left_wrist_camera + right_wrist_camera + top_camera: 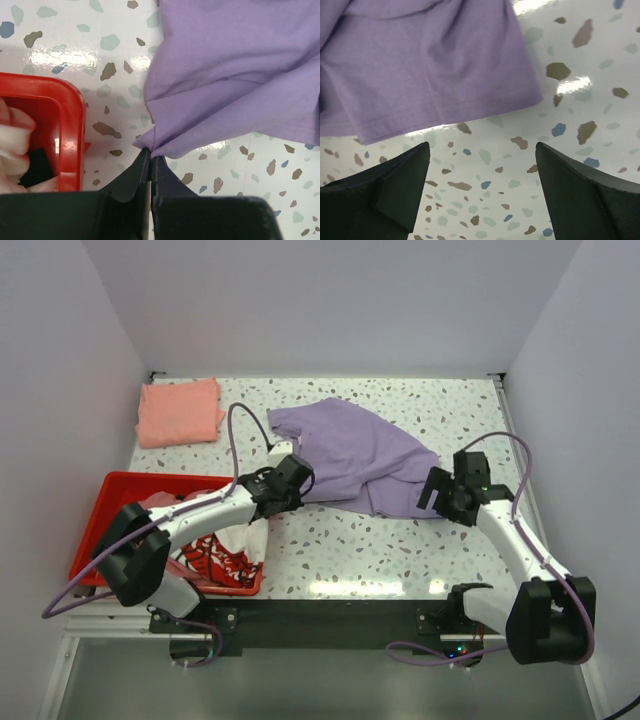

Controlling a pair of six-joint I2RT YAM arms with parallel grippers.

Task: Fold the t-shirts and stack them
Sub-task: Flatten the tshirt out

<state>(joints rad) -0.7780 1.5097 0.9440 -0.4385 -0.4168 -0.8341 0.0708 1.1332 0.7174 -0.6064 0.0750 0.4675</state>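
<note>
Left end effector (pixel 150 154) pinching lavender t-shirt (pixel 230 75) edge (arm outstretched), right end effector (pixel 481 150) spread near hem

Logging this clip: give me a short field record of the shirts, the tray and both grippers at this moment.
lavender t-shirt: spread loosely and rumpled on the table, not folded
salmon-pink t-shirt: folded, at the far left corner
red tray: near left, holds a white t-shirt with red print
left gripper: shut, pinching the lavender t-shirt's edge beside the tray
right gripper: open, just short of the lavender t-shirt's hem, holding nothing
stack: only the salmon-pink t-shirt is folded
</note>
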